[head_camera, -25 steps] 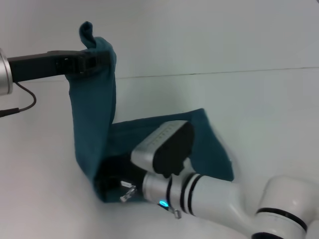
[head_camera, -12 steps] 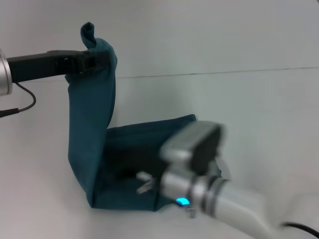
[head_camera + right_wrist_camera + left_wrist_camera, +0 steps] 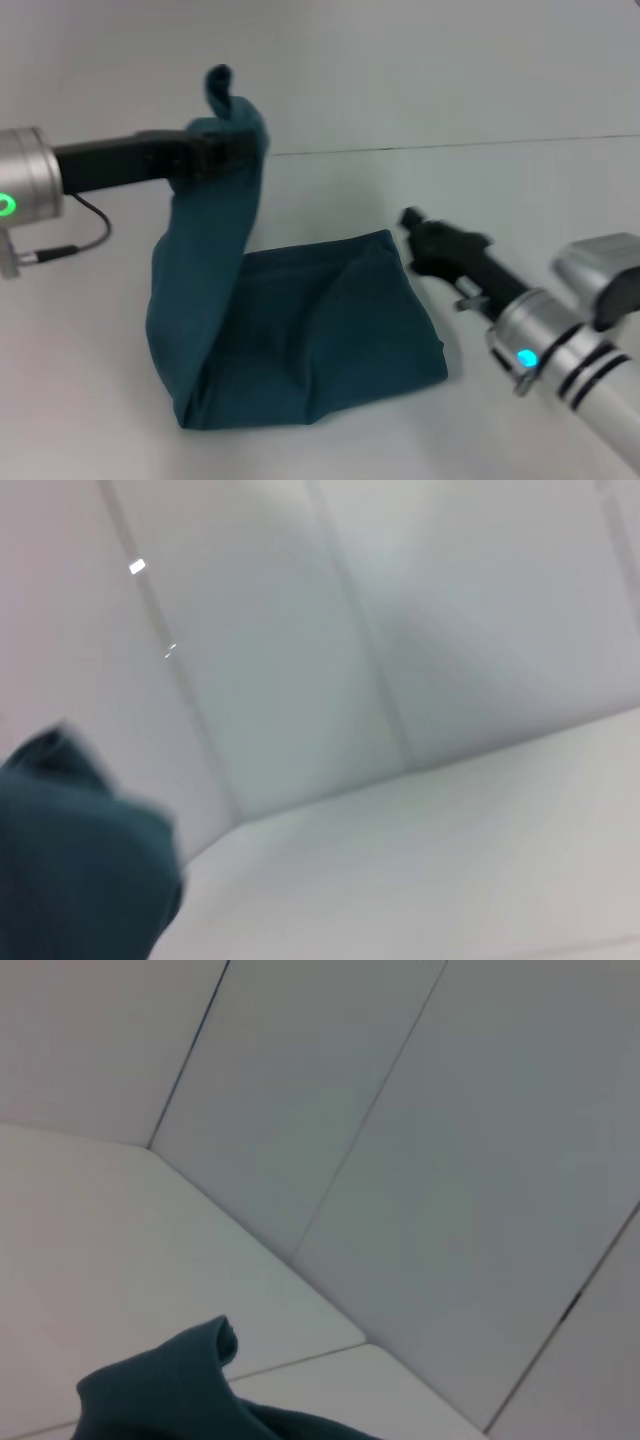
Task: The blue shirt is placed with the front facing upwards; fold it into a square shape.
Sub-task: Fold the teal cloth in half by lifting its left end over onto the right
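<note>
Left gripper (image 3: 232, 150) raised at far left, pinched on an upper edge of the shirt (image 3: 300, 330), a small tuft of cloth poking up above the grip. Right gripper (image 3: 418, 232) just off the shirt's right edge, clear of the cloth, holding nothing; fingers probably together, though too dark and small to call, so cannot tell.

Shirt half lifted: a tall band hanging from the left grip down to a fold at near left, the rest lying flat on the white table (image 3: 560, 200), spread rightward to near the right gripper. No lettering visible on any exposed face.

Risks from here, as judgement only:
- Thin hold on a bunched edge; a quick sweep rightward likely to pull the cloth free and drop the band in a heap.
- Flat part unpinned by anything; dragging the raised band across could slide or wrinkle the whole lower layer, spoiling the square.
- Hanging band already twisted near the top; laid down as is, likely to land skewed, with edges not matching.

Long axis of the flat part running left to right, tilted slightly toward far right; raised band close to upright, leaning a little rightward at the top.
</note>
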